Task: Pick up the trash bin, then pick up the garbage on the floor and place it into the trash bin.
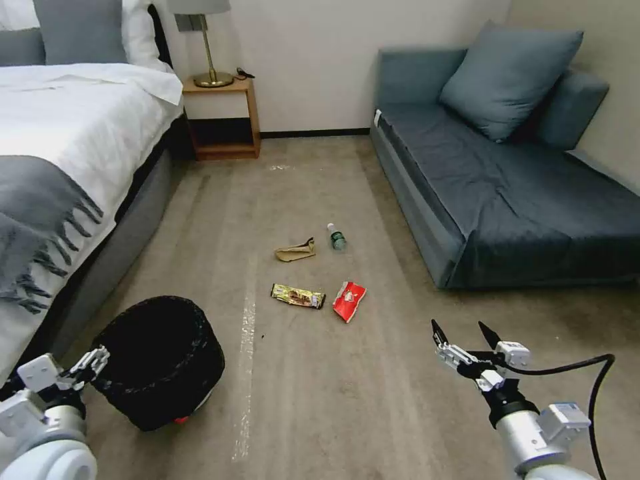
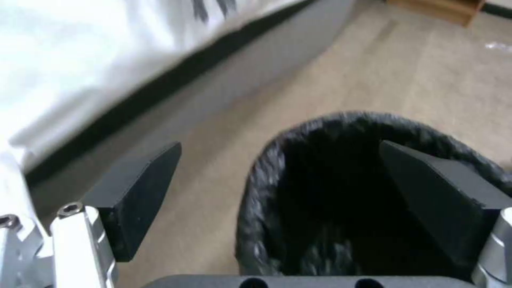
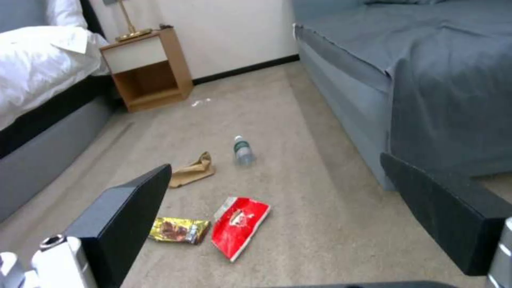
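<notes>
Trash bin [image 1: 160, 360] stands on the floor [image 1: 320, 400] beside the bed [image 1: 67, 167], at the robot's left. It looks light and fairly stiff in its wire wall, while the black bag folded over the rim is soft and likely slippery, so the rim is the sensible place to pinch, one finger inside and one outside. The left pincer [image 2: 280, 196] is spread open at the bin's near rim, with one finger over the dark mouth and the other outside over the floor; it grips nothing yet. The right pincer [image 1: 465, 335] hangs open and empty above the floor, well apart from the litter. The gold-brown wrapper [image 1: 298, 295], red-and-white wrapper [image 1: 349, 300], tan scrap [image 1: 295, 251] and small bottle [image 1: 337, 237] lie ahead on the floor, all probably light; the wrappers are thin and crinkly.
</notes>
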Controlling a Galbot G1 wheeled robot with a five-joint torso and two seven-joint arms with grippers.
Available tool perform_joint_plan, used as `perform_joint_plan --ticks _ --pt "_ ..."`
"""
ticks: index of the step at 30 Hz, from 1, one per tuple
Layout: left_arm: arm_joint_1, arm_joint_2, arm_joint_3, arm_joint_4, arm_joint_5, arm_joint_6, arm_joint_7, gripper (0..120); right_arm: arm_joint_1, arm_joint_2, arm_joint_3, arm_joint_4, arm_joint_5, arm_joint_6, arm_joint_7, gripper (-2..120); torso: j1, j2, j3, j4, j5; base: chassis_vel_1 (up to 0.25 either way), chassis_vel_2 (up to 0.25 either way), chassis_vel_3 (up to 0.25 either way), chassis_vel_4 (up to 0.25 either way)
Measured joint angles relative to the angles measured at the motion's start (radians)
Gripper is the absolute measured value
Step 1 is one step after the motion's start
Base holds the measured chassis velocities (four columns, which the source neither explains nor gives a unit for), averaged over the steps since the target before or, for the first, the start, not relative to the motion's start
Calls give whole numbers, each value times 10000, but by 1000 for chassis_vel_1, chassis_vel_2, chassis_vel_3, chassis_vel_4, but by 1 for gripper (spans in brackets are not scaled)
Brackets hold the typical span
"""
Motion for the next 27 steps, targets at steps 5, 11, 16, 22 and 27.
perform_joint_plan --ticks 5,11,16,22,27 --pt "-141 95 -154 99 -630 656 -229 94 18 35 -2 -76 -52 38 -7 100 1 0 0 -1 -1 0 0 0 0" --pt "-370 158 -256 216 -1360 1493 -605 94 49 73 24 -233 -141 136 -16 100 1 0 0 -1 0 0 0 0 0" --pt "-856 123 189 626 -2177 2135 -1118 96 48 107 112 -291 -164 192 -17 100 1 0 0 -1 0 0 0 0 0" --pt "-1443 168 500 1298 -2929 2533 -1594 100 138 12 226 -294 -54 127 50 100 0 0 0 -1 0 0 0 0 0" --pt "-1803 187 664 1684 -3366 2748 -1883 99 210 3 217 -297 -8 57 91 100 1 0 0 -1 0 0 0 0 0"
